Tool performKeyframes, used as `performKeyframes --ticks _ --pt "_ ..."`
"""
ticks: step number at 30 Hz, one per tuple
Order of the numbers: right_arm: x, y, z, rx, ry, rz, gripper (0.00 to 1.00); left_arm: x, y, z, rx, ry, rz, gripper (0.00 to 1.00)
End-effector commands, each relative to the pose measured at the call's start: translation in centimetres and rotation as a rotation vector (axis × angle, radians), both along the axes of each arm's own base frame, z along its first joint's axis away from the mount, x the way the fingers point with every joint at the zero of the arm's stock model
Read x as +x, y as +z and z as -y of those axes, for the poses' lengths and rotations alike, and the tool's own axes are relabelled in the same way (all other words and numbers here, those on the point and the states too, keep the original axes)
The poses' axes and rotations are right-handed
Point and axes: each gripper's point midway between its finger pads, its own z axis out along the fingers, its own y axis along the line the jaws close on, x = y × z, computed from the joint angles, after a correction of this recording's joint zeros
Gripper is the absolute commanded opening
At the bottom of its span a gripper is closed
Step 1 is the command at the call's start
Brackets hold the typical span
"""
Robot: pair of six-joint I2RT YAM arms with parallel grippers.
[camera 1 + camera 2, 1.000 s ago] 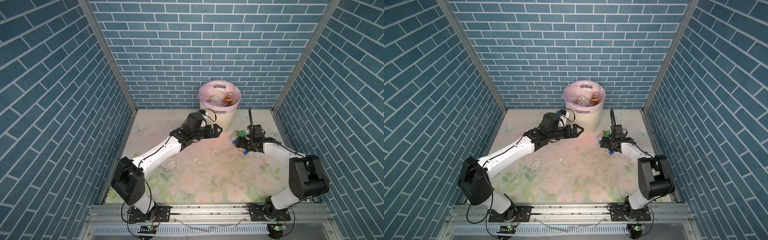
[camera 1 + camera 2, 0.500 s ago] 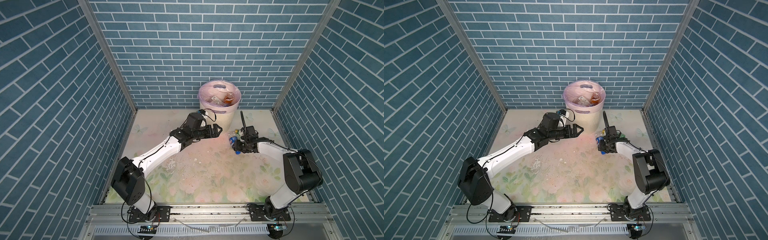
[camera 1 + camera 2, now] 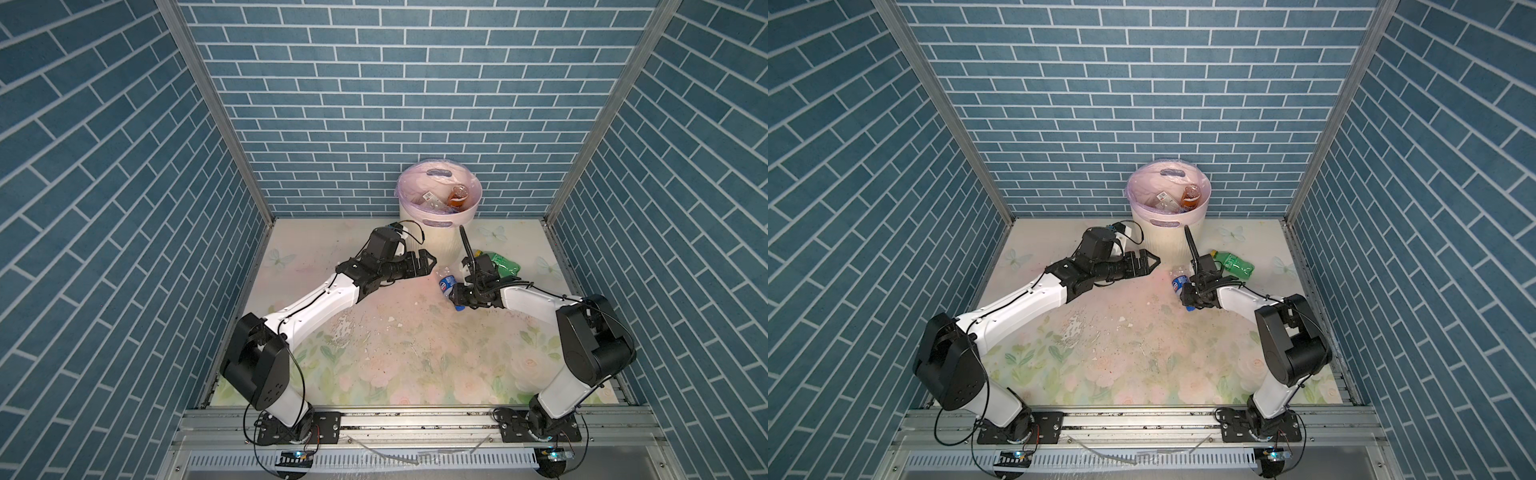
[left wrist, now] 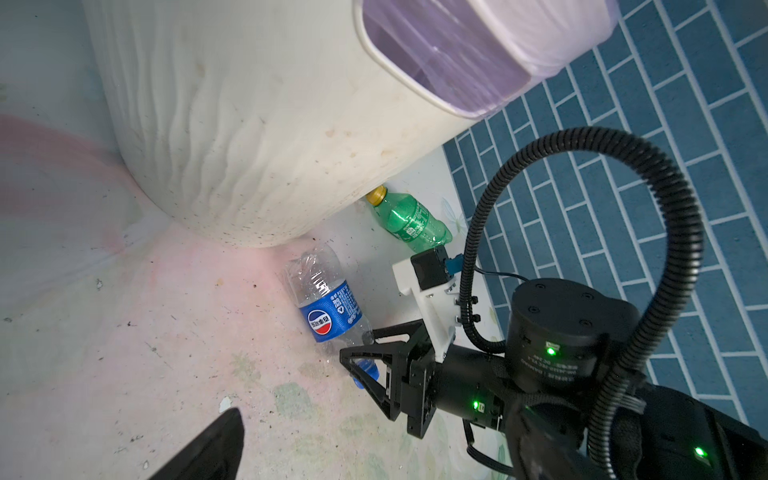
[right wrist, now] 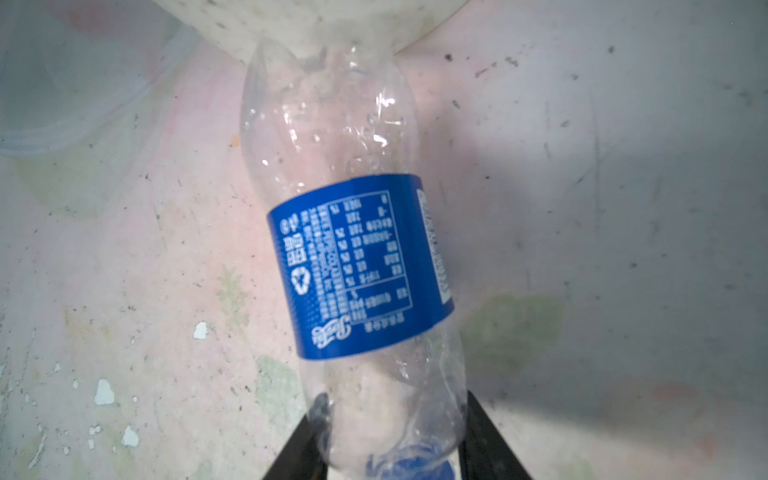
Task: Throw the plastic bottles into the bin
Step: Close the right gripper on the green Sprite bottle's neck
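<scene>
A crushed clear plastic bottle (image 5: 357,266) with a blue label and blue cap lies low over the floor, just in front of the bin; both top views show it (image 3: 446,284) (image 3: 1177,282). My right gripper (image 5: 390,440) is shut on its neck end by the cap, also seen in the left wrist view (image 4: 365,361). A green bottle (image 3: 505,262) (image 4: 409,224) lies on the floor behind the right wrist. The cream ribbed bin (image 3: 440,237) (image 4: 249,124) holds several bottles, one of them brown (image 3: 457,195). My left gripper (image 3: 430,262) (image 3: 1152,262) hangs open and empty, left of the bin.
The bin stands against the blue brick back wall (image 3: 374,104). Brick side walls and metal posts (image 3: 220,112) close in both sides. The floral floor mat (image 3: 395,353) has worn, flaking patches. The right arm's black cable hose (image 4: 582,208) loops above its wrist.
My right gripper has slid left, away from the green bottle, closing on the blue-labelled bottle and carrying it along. The left arm has moved only slightly.
</scene>
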Motion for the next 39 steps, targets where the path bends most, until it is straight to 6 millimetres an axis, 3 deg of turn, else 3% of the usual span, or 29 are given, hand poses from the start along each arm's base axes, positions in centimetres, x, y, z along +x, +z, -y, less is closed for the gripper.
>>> performKeyframes --ticks 1,5,8,11,14,16,20,22,28,32,33,39 --pt "0.9 1.4 -1.7 0.049 0.008 0.016 0.42 -0.1 1.4 -0.7 -0.028 0.013 0.029 0.99" --pt "0.8 2.8 -1.6 0.044 0.024 0.033 0.67 0.0 1.3 -1.1 -0.029 0.02 0.024 0.99" --pt "0.8 5.0 -0.1 -0.008 0.015 0.08 0.79 0.0 1.1 -1.2 -0.028 0.021 0.019 0.99" --pt "1.7 8.2 3.9 -0.043 -0.087 0.155 0.88 0.1 1.0 -1.2 -0.026 0.023 0.018 0.99" --pt "3.8 11.2 9.3 -0.032 -0.255 0.21 0.94 0.2 0.8 -1.1 -0.03 0.02 0.016 0.99" --pt "6.0 12.4 12.5 -0.041 -0.341 0.228 0.97 0.4 0.7 -0.8 -0.037 0.015 0.011 0.99" --pt "11.5 13.1 16.7 -0.025 -0.419 0.225 0.99 0.5 0.5 -0.4 -0.049 0.002 0.0 0.99" --pt "14.5 12.9 18.5 -0.046 -0.436 0.234 0.98 0.3 0.4 -0.5 -0.042 0.001 -0.003 0.99" --pt "21.7 9.8 19.5 -0.018 -0.339 0.19 0.99 0.4 -0.4 -1.6 -0.031 0.018 -0.013 0.99" --pt "23.7 9.3 19.4 -0.02 -0.296 0.191 0.99 0.9 -0.9 -2.6 -0.019 0.034 -0.022 0.99" --pt "24.0 7.4 19.4 -0.023 -0.291 0.159 0.99 1.0 -1.0 -2.9 -0.016 0.038 -0.021 0.99" --pt "24.4 4.4 18.1 0.03 -0.235 0.083 0.99 1.5 -2.0 -2.9 -0.004 0.04 -0.037 0.99"
